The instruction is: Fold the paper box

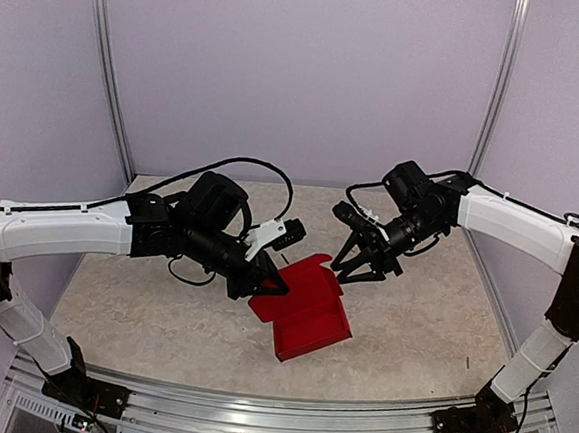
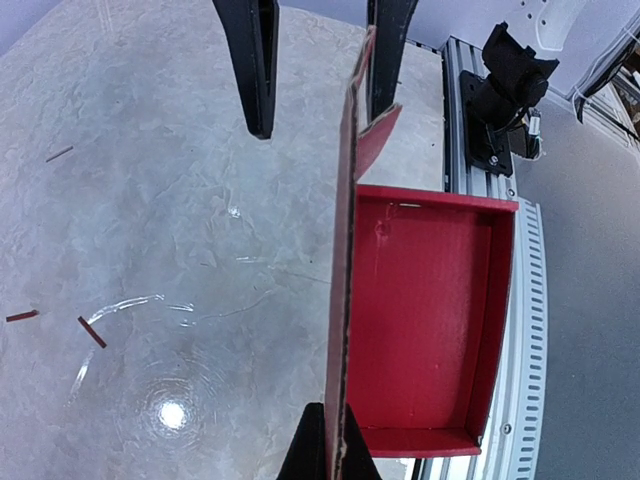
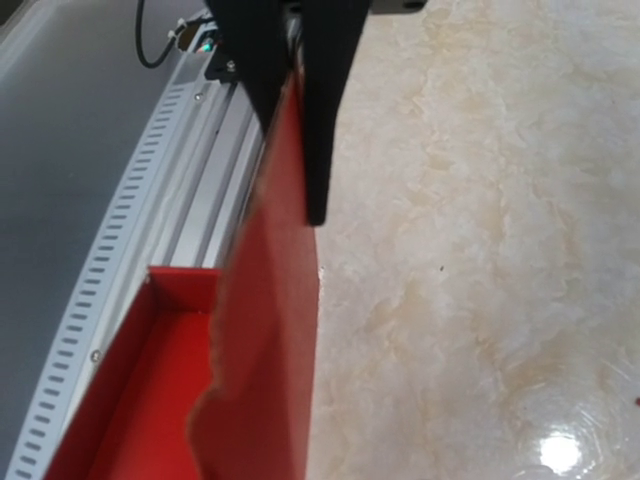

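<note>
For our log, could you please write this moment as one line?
left gripper: shut on paper box | right gripper: open astride its raised panel

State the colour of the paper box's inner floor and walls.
Bright red all over, with no pattern; the paper box shows this best in the left wrist view.

Robotics laboratory test cell. Enclosed by plain pale-lilac wall panels (image 1: 300, 77) joined with upright metal posts (image 1: 110, 72); floored with a marble-patterned tabletop (image 1: 161, 317); edged on the near side by a slotted aluminium rail (image 1: 283, 432) carrying the bolted bases of two white-and-black manipulators, left arm (image 1: 58, 228) and right arm (image 1: 519, 227), with exposed black cables (image 1: 244, 161).
</note>
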`<state>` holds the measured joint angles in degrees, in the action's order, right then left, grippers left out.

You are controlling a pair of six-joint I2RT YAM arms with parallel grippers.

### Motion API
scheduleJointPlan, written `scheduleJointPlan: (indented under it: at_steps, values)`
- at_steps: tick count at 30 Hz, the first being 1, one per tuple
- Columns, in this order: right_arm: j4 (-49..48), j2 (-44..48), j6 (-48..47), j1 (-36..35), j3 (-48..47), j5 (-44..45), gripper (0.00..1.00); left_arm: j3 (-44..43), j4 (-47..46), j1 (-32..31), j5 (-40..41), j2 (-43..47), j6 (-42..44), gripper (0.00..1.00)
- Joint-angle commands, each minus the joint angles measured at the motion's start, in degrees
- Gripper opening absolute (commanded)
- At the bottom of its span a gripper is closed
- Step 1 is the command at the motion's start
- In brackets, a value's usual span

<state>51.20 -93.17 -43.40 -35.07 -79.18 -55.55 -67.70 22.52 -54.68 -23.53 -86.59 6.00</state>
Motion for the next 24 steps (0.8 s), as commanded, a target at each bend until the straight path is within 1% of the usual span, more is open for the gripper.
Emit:
scheduleJointPlan:
  at_steps: [1,5,9,18,22,24]
  values:
    - [0.23,-1.33,1.12,-0.18,1.1,-3.82,0.36,0.57,-2.75,0.97,1.55,0.1,-1.42,0.0]
    - [0.68,-2.46,0.93,-0.73,0.78,-5.93,0.38,0.08,-3.31,0.97,1.45,-0.19,-1.76,0.0]
    - [-0.11,-2.55,1.42,-1.55,1.18,-5.82,0.38,0.02,-4.09,0.98,0.37,-0.51,-1.95,0.0]
    - [-9.32,-0.49,7.89,-2.38,5.1,-5.59,0.35,-0.17,-6.29,0.8,-3.33,-0.91,-2.22,0.0]
    - [-11.45,0.38,9.34,-2.79,6.07,-5.35,0.34,-0.24,-7.04,0.69,-4.46,-1.28,-2.31,0.0]
    - [-12.3,0.52,9.99,-3.05,6.42,-5.33,0.32,-0.16,-7.54,0.58,-5.37,-1.47,-2.18,0.0]
